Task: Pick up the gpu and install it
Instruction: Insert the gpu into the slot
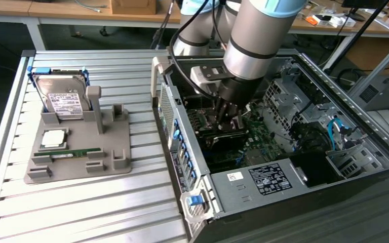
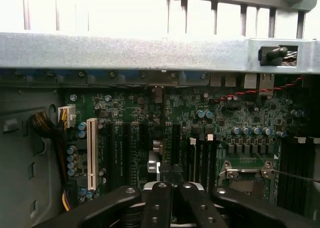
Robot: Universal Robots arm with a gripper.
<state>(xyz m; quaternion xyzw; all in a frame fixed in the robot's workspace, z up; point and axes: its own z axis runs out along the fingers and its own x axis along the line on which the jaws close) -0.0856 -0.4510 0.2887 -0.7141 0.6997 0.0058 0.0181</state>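
End effector [image 1: 227,120] deep inside PC case [image 1: 377,147], low over motherboard [image 2: 200,123] slots. Fingers [image 2: 159,203] closed together on gpu [image 1: 230,132], probably edge-on in slot area, seating unclear. Grey fixture [image 1: 79,167] on table [image 1: 79,212] beside case holds hard drive [image 1: 63,98], memory stick [image 1: 76,151]. Case walls, cables crowd approach.

Inside the open computer case [image 1: 356,96], the drive cage [image 1: 285,96] and blue cables [image 1: 335,130] sit to the right of the motherboard [image 2: 200,118], leaving it open.
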